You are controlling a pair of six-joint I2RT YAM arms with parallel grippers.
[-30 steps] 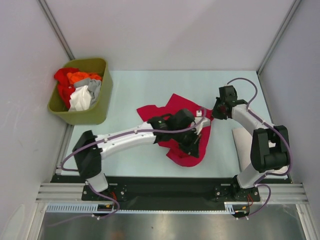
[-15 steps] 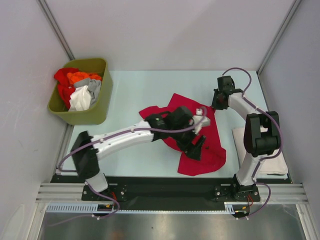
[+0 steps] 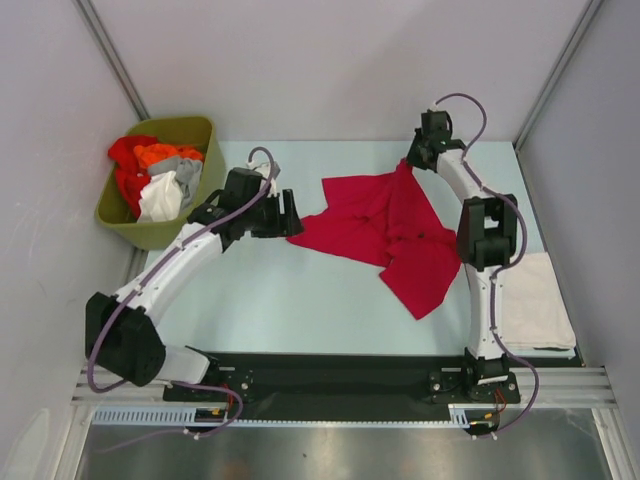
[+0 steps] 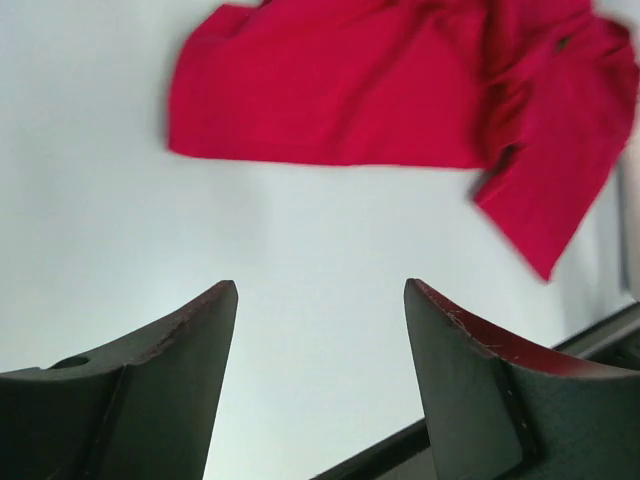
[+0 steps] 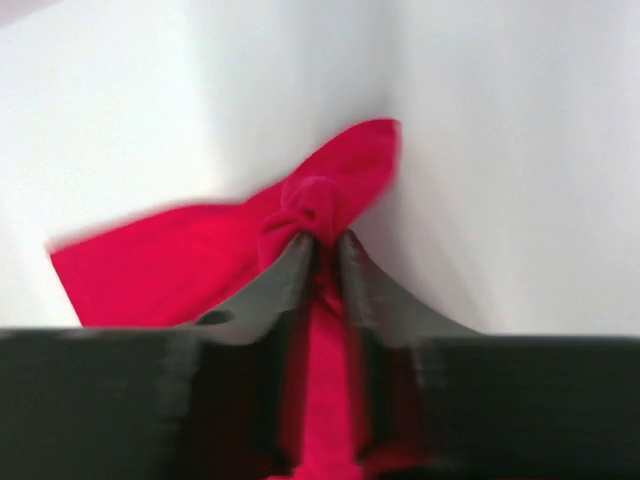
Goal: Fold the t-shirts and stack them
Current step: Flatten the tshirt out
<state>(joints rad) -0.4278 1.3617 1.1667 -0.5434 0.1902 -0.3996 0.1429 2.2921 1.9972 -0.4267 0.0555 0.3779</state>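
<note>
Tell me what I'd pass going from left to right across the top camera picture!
Olive-green bin → left gripper → crimson-red t-shirt → off-white folded t-shirt.

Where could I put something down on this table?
Bare table lies near-centre, between the left arm and the crimson t-shirt, and along the far edge between the green bin and the right gripper. The right side is crowded: crimson t-shirt, off-white t-shirt.
</note>
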